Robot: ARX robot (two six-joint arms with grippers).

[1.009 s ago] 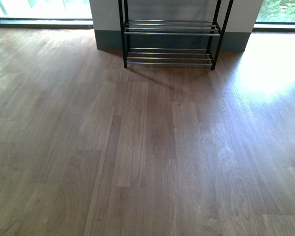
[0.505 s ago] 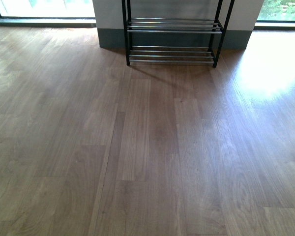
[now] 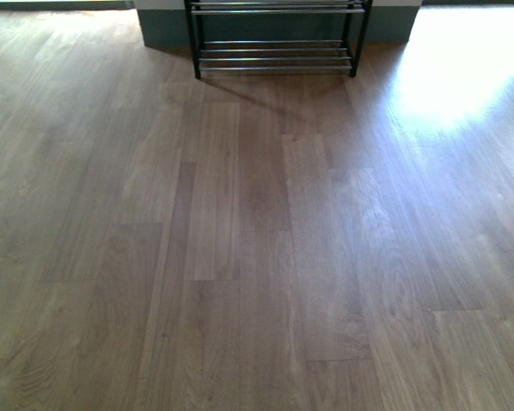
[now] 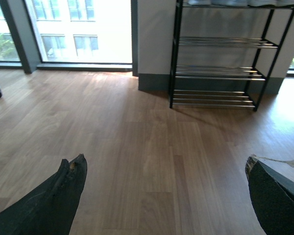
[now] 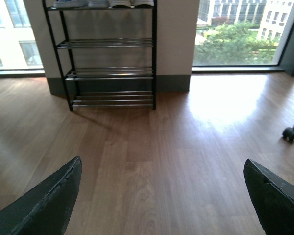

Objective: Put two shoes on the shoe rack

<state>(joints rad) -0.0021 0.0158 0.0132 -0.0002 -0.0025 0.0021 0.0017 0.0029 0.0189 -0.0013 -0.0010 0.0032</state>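
Facing a rack (image 3: 275, 53) well off across bare floor (image 3: 257, 257), both claws gaping wide and carrying nothing.

Showing white soles, likely the shoes (image 5: 103, 4), already sitting on the rack's top shelf in the right wrist view, cropped at the edge, so not confirming the pair. Spreading left claw (image 4: 166, 181) and right claw (image 5: 161, 191) fully, fingers far apart over floor. Risking, if still approaching, clipping the black frame or nudging the top-shelf shoes; also risking missing a castor (image 5: 289, 133) off to the side.
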